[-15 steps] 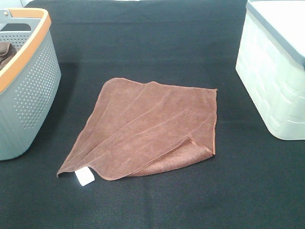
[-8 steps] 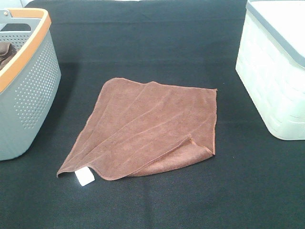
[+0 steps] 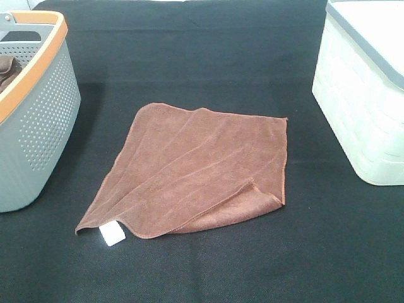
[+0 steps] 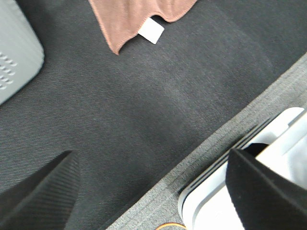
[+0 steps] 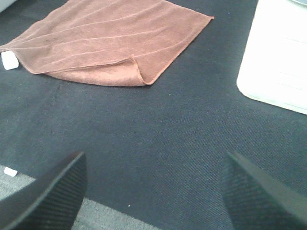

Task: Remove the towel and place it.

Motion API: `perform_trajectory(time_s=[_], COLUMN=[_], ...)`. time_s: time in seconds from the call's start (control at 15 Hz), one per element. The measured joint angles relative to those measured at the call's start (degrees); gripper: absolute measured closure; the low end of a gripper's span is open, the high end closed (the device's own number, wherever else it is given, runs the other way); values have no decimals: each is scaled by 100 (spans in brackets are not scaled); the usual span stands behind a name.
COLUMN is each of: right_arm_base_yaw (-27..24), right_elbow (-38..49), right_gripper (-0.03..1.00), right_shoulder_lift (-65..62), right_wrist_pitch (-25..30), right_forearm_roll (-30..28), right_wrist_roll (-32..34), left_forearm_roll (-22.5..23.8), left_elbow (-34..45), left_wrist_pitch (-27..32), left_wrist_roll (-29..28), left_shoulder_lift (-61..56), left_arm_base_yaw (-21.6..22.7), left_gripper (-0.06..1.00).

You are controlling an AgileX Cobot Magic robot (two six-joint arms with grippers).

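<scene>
Towel [image 3: 196, 170] lies flat between grey basket [image 3: 38, 126] and white bin [image 3: 360, 113].

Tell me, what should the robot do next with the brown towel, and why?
Probably nothing more than pull both arms away. The towel already lies spread on the black table, outside the grey basket. The left gripper and right gripper are both open, holding nothing, well back from it. One corner is folded over; smoothing it is optional.

The flat rust-brown microfibre towel [image 3: 196, 173] lay with bare black cloth on every side. A perforated grey plastic basket [image 3: 39, 120] blocked its left, a white ribbed bin [image 3: 353, 107] its right.
</scene>
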Motion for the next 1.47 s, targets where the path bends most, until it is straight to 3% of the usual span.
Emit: perform_trajectory(time_s=[1.0,1.13,1.33,1.47], right_arm_base_yaw=[0,0,0,0], right_elbow=[17,17,17,17], right_gripper=[24,24,24,24], right_shoulder_lift=[0,0,0,0], right_wrist_pitch=[-80,-80,-86,-86], right_forearm_roll=[-57,-57,-57,-57], right_wrist_roll=[115,115,115,115], left_forearm_roll=[-40,-52,-46,-46], left_elbow=[11,11,11,11], left_wrist_pitch=[-80,-86,-97,-97], left_wrist_roll=[23,23,23,23], left_shoulder_lift=[-6,-241,-1306,-2068], left_arm_base_yaw=[11,476,1736,2160], left_gripper=[15,15,15,15])
